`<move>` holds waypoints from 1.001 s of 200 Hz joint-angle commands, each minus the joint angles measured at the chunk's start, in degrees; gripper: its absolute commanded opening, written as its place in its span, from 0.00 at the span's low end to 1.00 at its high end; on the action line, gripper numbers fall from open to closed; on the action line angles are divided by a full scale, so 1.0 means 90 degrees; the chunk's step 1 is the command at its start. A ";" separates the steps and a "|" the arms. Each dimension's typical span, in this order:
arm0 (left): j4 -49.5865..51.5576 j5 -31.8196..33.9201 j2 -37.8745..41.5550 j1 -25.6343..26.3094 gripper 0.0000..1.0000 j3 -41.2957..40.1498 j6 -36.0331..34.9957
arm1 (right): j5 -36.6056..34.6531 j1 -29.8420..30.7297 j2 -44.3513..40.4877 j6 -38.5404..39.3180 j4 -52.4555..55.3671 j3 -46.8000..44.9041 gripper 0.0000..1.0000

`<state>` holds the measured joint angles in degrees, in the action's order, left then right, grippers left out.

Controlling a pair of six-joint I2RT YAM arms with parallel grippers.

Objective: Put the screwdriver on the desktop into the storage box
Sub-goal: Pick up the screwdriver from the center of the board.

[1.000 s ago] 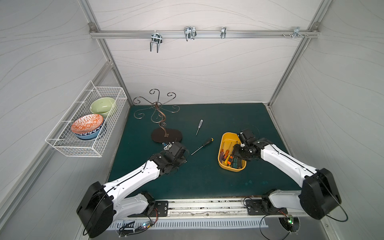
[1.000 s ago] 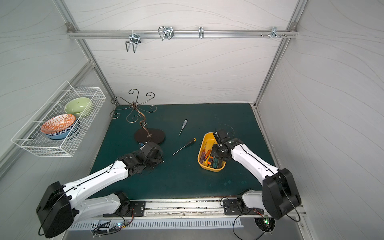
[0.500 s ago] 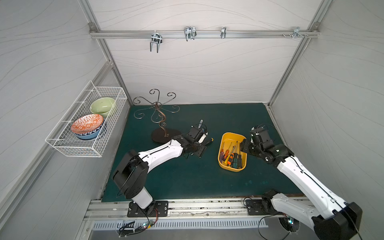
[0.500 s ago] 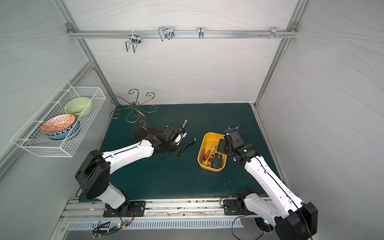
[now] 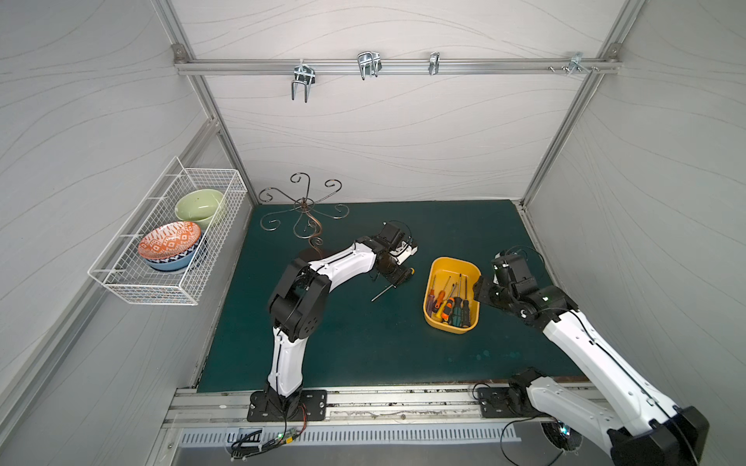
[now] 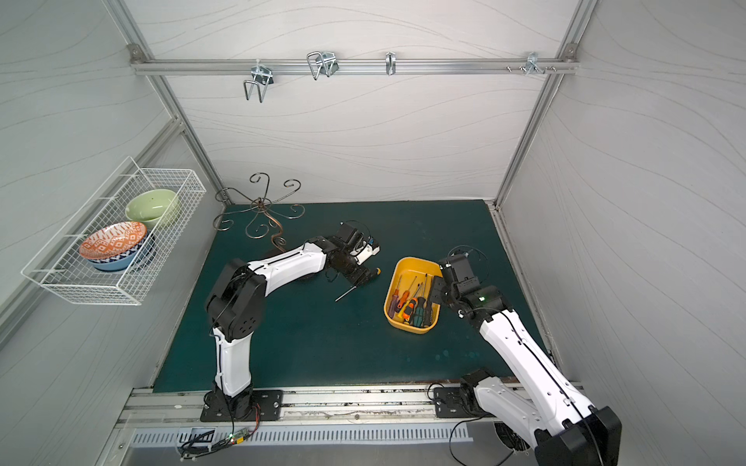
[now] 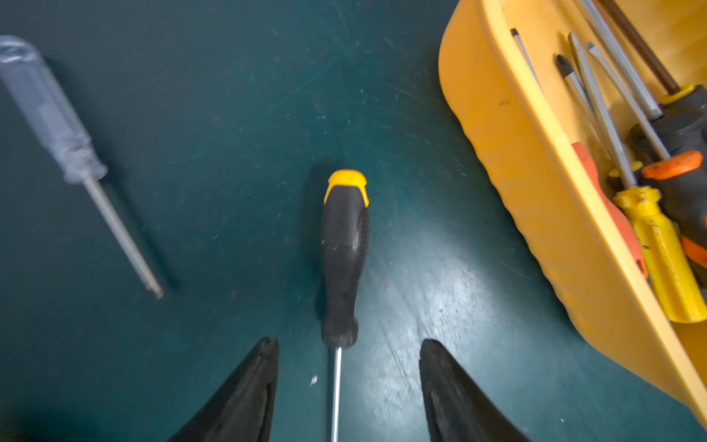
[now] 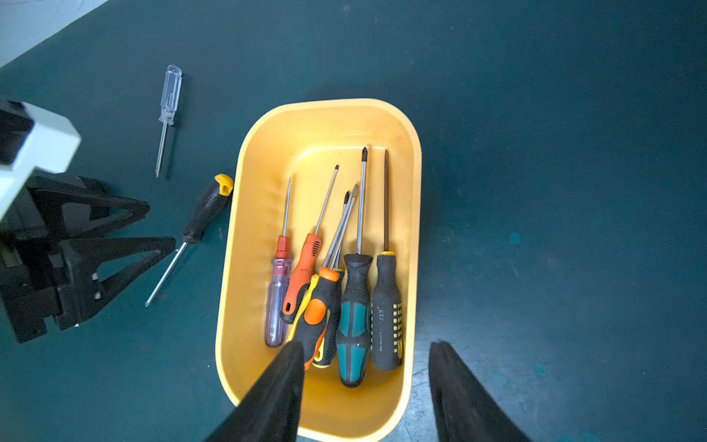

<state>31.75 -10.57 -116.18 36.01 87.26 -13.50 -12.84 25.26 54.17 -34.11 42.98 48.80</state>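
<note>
Two screwdrivers lie flat on the counter [image 5: 363,343], outside the storage box [image 8: 317,105]: the black-handled screwdriver [image 7: 344,260] and, apart from it, the clear-handled screwdriver [image 7: 49,111]. The black one is just beside the box's left long wall, with a strip of bare counter between them. Its shaft points front-left.

Room: the front half of the counter is bare up to the front rail. A narrower strip is left between the box and the right wall. The back-left corner is taken by a scrolled metal stand [image 5: 303,205]. A wire basket [image 5: 208,170] is hung on the left wall.

Left fingers [image 7: 248,390]: spread wide, nothing held. The shaft is seen between the tips, untouched, just in front of the handle's base.

Right fingers [image 8: 275,390]: spread, nothing held. One tip is over the handles at the box's front end, the other is past its rim.

Change: a second ago the left arm [image 5: 343,262] was folded low at front-left; it is now stretched to the black screwdriver, which is unmoved. The right fingers were at the box's right rim and are now drawn back beside it. The clear-handled screwdriver, then open to both top views, is now covered by the left wrist.

Materials: the counter is matte dark teal and finely scratched. The box is smooth yellow-orange plastic with rounded corners and sloped walls. The black handle is bulged and yellow-capped on a thin bright steel shaft. The other handle is transparent plastic.
</note>
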 commanded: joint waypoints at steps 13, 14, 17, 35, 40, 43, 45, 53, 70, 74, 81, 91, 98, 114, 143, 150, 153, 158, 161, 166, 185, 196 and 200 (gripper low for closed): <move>0.0450 -0.0158 -0.0540 0.0003 0.63 0.0731 -0.0234 | 0.0052 -0.0096 -0.0032 0.0113 0.0131 0.0125 0.55; 0.0458 -0.0156 -0.0554 0.0008 0.63 0.0747 -0.0236 | 0.0051 -0.0099 -0.0033 0.0115 0.0129 0.0125 0.56; 0.0485 -0.0136 -0.0601 0.0005 0.63 0.0784 -0.0238 | 0.0057 -0.0108 -0.0033 0.0110 0.0127 0.0132 0.55; 0.0560 0.0030 -0.0833 0.0035 0.60 0.0997 -0.0251 | 0.0085 -0.0126 -0.0021 0.0109 0.0122 0.0117 0.55; 0.0576 0.0058 -0.0884 0.0044 0.59 0.1029 -0.0281 | 0.0095 -0.0125 -0.0022 0.0110 0.0126 0.0115 0.55; 0.0584 0.0085 -0.0904 0.0056 0.59 0.1035 -0.0307 | 0.0097 -0.0135 -0.0025 0.0117 0.0127 0.0115 0.55; 0.0579 0.0101 -0.0915 0.0067 0.58 0.1036 -0.0319 | 0.0103 -0.0139 -0.0024 0.0118 0.0127 0.0115 0.55; 0.0562 0.0183 -0.0959 0.0094 0.56 0.1034 -0.0373 | 0.0107 -0.0148 -0.0033 0.0118 0.0129 0.0115 0.55; 0.0556 0.0345 -0.1034 0.0152 0.52 0.1025 -0.0523 | 0.0117 -0.0165 -0.0043 0.0119 0.0146 0.0115 0.55; 0.0555 0.0377 -0.1051 0.0159 0.51 0.1024 -0.0545 | 0.0118 -0.0169 -0.0043 0.0127 0.0149 0.0115 0.55; 0.0547 0.0411 -0.1094 0.0157 0.50 0.1030 -0.0567 | 0.0130 -0.0178 -0.0052 0.0136 0.0145 0.0116 0.55; 0.0528 0.0448 -0.1131 0.0152 0.48 0.1036 -0.0590 | 0.0146 -0.0189 -0.0053 0.0137 0.0156 0.0115 0.55; 0.0508 0.0475 -0.1159 0.0159 0.46 0.1036 -0.0585 | 0.0140 -0.0194 -0.0062 0.0140 0.0169 0.0124 0.55; 0.0456 0.0452 -0.1178 0.0165 0.41 0.0986 -0.0603 | 0.0121 -0.0197 -0.0089 0.0133 0.0181 0.0115 0.55; 0.0352 0.0541 -0.1082 0.0227 0.32 0.0777 -0.0812 | 0.0107 -0.0227 -0.0130 0.0138 0.0210 0.0134 0.55; 0.0348 0.0537 -0.1030 0.0222 0.27 0.0728 -0.0859 | 0.0102 -0.0228 -0.0140 0.0138 0.0214 0.0145 0.55; 0.0327 0.0539 -0.1008 0.0227 0.26 0.0695 -0.0875 | 0.0105 -0.0228 -0.0149 0.0139 0.0214 0.0145 0.55; 0.0297 0.0545 -0.0951 0.0227 0.23 0.0640 -0.0912 | 0.0098 -0.0226 -0.0158 0.0138 0.0222 0.0145 0.55; 0.0292 0.0532 -0.0921 0.0223 0.22 0.0613 -0.0926 | 0.0101 -0.0228 -0.0167 0.0137 0.0228 0.0152 0.55; 0.0282 0.0521 -0.0868 0.0227 0.20 0.0543 -0.0983 | 0.0108 -0.0228 -0.0174 0.0144 0.0238 0.0154 0.55; 0.0139 0.0448 -0.0478 0.0227 0.11 0.0153 -0.1284 | 0.0104 -0.0237 -0.0216 0.0146 0.0244 0.0174 0.55; 0.0114 0.0254 -0.0195 0.0221 0.09 -0.0130 -0.1548 | 0.0118 -0.0238 -0.0242 0.0148 0.0234 0.0177 0.55; 0.0124 0.0174 -0.0082 0.0209 0.08 -0.0247 -0.1658 | 0.0125 -0.0235 -0.0248 0.0138 0.0229 0.0175 0.55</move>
<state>33.52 -6.28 -122.56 37.85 89.25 -22.85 -11.75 23.49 53.19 -33.28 43.70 48.80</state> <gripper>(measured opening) 0.212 0.552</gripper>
